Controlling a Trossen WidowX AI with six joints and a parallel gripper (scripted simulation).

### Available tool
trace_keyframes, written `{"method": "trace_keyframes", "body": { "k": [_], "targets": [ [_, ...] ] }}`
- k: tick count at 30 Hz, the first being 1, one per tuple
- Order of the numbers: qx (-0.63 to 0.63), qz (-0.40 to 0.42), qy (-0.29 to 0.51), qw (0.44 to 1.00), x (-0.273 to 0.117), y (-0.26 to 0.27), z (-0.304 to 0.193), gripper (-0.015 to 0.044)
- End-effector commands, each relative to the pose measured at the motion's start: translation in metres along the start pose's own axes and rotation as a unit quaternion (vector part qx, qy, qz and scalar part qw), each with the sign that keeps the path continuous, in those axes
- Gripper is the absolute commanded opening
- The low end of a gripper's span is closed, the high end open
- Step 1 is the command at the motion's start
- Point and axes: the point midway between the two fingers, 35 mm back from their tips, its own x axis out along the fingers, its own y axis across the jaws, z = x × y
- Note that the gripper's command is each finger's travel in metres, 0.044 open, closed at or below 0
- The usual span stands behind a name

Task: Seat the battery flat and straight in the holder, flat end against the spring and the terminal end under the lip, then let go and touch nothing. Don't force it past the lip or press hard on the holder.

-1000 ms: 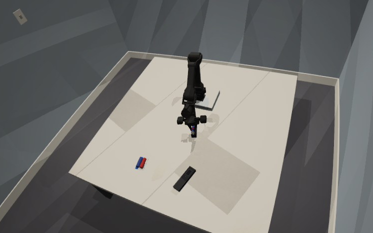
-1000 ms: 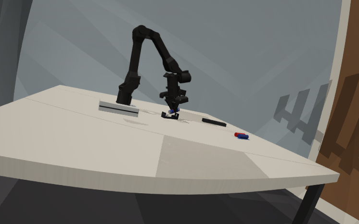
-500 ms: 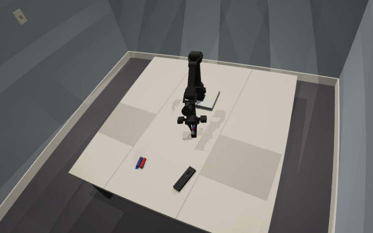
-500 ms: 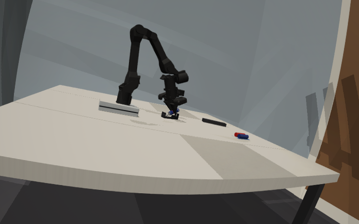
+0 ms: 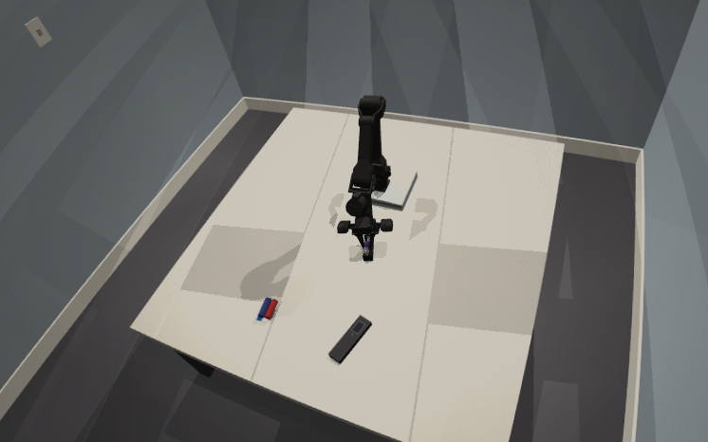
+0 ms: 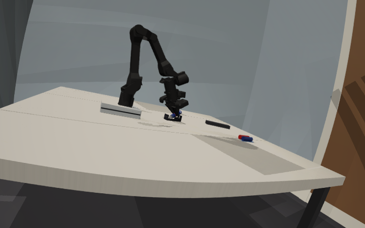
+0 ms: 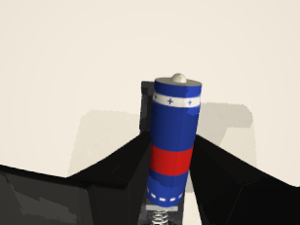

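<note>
Gripper (image 5: 367,245) (image 6: 175,114) (image 7: 169,140) clamped on battery (image 5: 366,245) (image 6: 173,115) (image 7: 174,131), tilted over holder (image 5: 367,257) (image 6: 174,119) (image 7: 145,107), terminal toward 12 o'clock, spring (image 7: 160,216) at 6 in wrist view. Likely light, rigid, smooth, may roll or pivot; mid-body grip, both sides, ends free, seems best.

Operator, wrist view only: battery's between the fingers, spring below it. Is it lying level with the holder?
Observer: No. In the exterior view the battery slants, one end higher than the other over the holder.
Operator: Anything else lying on the table, out of my frame?
Observer: Yes. A red cylinder and a blue cylinder lie side by side, away from the holder.
</note>
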Motion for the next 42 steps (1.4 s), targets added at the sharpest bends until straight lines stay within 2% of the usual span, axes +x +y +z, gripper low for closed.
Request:
{"method": "trace_keyframes", "body": {
  "k": [1, 42],
  "targets": [
    [0.002, 0.001, -0.001, 1.000, 0.001, 0.001, -0.004, 0.0069],
    [0.002, -0.004, 0.008, 1.000, -0.007, 0.001, -0.024, 0.0069]
  ]
}}
